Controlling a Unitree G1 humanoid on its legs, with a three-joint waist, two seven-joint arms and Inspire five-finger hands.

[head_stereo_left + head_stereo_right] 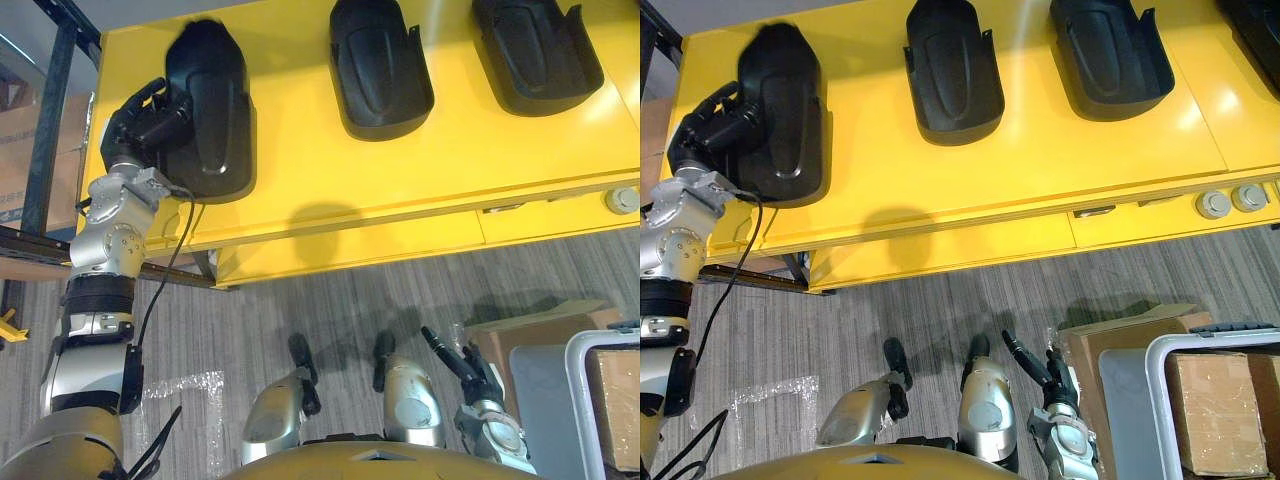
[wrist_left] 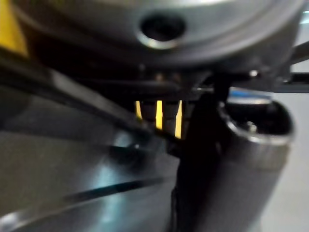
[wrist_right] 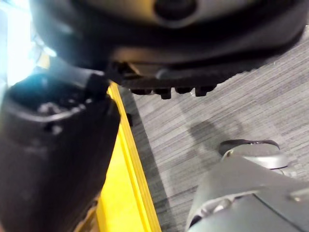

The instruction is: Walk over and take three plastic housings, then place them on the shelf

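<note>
yellow table (image 1: 400, 180) carries four black housings in a row: left housing (image 1: 215, 100), middle housing (image 1: 380, 65), right housing (image 1: 535, 50), and one more beyond it. left hand (image 1: 140, 120) is at the left housing's edge. right hand (image 1: 1045, 375) hangs low over the floor, fingers straight. the right eye view shows two grey knobs (image 1: 1215, 204) on the table's front, the left eye view one.

Left hand (image 1: 135, 125) partly hides housing (image 1: 210, 110); rightmost housing (image 1: 535, 55) cropped

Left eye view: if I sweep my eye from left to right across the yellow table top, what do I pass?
left hand, at the side of the leftmost housing → middle housing → right housing
</note>
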